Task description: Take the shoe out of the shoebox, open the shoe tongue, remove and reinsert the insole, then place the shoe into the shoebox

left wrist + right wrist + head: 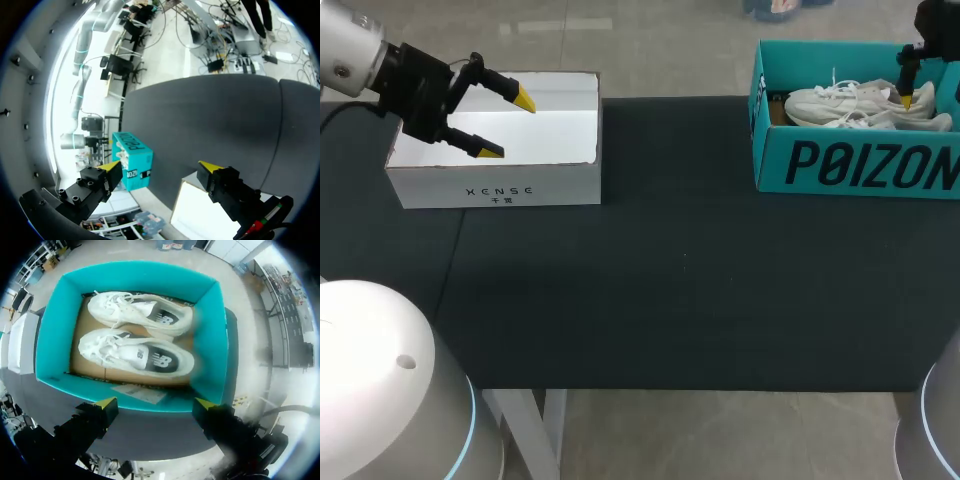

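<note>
**Right tool hanging over the boxed shoes**

While the dark counter (650,290) is carrying a box at each far corner, the teal shoebox (850,165) is sitting at the far right and a white box (495,185) at the far left. Two white shoes (135,340) are lying side by side on the cardboard floor of the shoebox, their long axes running left to right along the box's length. That fits either a shoe waiting to be lifted out or one already set back in, and nothing here is settling which.

The right tool (152,404) is hovering directly above the shoebox, its fingers spread wide and holding nothing, with the shoes lying straight ahead of it, just past the box's wall. The left tool (500,122) is hanging over the white box, likewise gaping and empty, well apart from the shoes. The right arm is plainly the nearer.
</note>
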`<state>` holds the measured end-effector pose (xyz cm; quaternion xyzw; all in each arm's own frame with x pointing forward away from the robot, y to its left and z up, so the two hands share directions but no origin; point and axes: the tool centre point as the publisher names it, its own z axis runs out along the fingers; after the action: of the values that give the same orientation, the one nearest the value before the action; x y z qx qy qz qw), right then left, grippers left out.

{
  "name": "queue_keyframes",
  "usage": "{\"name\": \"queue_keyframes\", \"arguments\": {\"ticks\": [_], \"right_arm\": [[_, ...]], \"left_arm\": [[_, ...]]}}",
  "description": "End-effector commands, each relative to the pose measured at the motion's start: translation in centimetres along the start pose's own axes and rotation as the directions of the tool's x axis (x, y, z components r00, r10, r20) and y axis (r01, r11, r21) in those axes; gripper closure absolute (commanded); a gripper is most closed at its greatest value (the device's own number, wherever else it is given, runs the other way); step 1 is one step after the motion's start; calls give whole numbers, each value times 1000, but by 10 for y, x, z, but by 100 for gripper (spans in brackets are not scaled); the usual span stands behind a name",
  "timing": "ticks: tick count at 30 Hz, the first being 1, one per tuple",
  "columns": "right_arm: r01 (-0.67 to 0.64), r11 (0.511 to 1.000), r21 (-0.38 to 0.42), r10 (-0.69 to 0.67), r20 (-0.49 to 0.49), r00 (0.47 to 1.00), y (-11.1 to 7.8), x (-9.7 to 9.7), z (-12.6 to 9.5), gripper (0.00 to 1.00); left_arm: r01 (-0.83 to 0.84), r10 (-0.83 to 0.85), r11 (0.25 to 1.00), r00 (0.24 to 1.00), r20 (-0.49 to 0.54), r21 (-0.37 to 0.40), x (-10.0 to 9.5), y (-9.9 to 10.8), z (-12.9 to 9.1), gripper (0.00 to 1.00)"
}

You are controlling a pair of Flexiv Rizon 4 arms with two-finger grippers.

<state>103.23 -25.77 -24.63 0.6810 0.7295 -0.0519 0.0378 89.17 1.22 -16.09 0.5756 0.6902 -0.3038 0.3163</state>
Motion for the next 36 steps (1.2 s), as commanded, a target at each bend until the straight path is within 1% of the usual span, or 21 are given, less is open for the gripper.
{"name": "queue_keyframes", "arguments": {"ticks": [1,3,6,10,12,13,15,16,18,22,24,25,27,28,29,30,33,35,36], "right_arm": [[9,996,-91,-3,63,998,-34,15,13,0],[8,997,-75,-4,43,999,-38,15,18,0],[-2,998,-64,5,45,999,-40,14,22,0],[-14,999,-52,15,14,1000,-43,9,20,0],[-16,998,-53,17,14,1000,-45,9,20,0],[-17,998,-52,17,14,1000,-47,9,21,0],[-17,999,-49,18,11,1000,-49,10,23,0],[-17,999,-47,17,11,1000,-51,10,24,0],[-15,999,-46,15,9,1000,-52,11,25,0],[-22,999,-32,23,1,1000,-53,11,28,0],[-26,999,-22,25,-7,1000,-53,11,31,0],[-26,999,-21,26,-8,1000,-54,11,32,0],[-26,1000,-8,26,-9,1000,-54,12,34,0],[-26,1000,-5,26,-10,1000,-54,12,35,0],[-25,1000,1,25,-11,1000,-54,13,36,0],[-25,1000,4,25,-11,1000,-55,13,37,0],[-27,999,16,27,-14,1000,-55,14,38,0],[-29,999,25,30,-20,999,-55,13,39,0],[-31,999,30,31,-20,999,-55,13,40,0]], "left_arm": [[0,0,1000,1000,-4,0,0,0,0,0],[0,0,1000,1000,-4,0,0,0,0,0],[0,0,1000,1000,-4,0,0,0,0,0],[0,0,1000,1000,-4,0,0,0,0,0],[0,0,1000,1000,-4,0,0,0,0,0],[41,-41,999,999,-4,-6,-4,3,0,0],[113,-112,993,994,18,-37,-9,7,3,0],[160,-160,985,987,17,-61,-11,11,5,0],[204,-200,972,979,39,-119,-15,16,8,0],[384,-374,901,923,86,-204,-30,26,12,0],[478,-467,836,878,109,-268,-38,31,16,0],[540,-528,783,839,129,-310,-43,35,18,0],[632,-622,691,767,158,-351,-49,40,20,0],[692,-682,618,708,184,-374,-52,45,22,0],[731,-720,570,664,199,-375,-54,48,22,0],[776,-763,490,602,236,-397,-54,49,22,0],[863,-829,273,435,351,-426,-58,64,26,0],[908,-849,90,285,446,-408,-57,75,28,0],[916,-840,28,238,487,-399,-56,81,28,0]]}}
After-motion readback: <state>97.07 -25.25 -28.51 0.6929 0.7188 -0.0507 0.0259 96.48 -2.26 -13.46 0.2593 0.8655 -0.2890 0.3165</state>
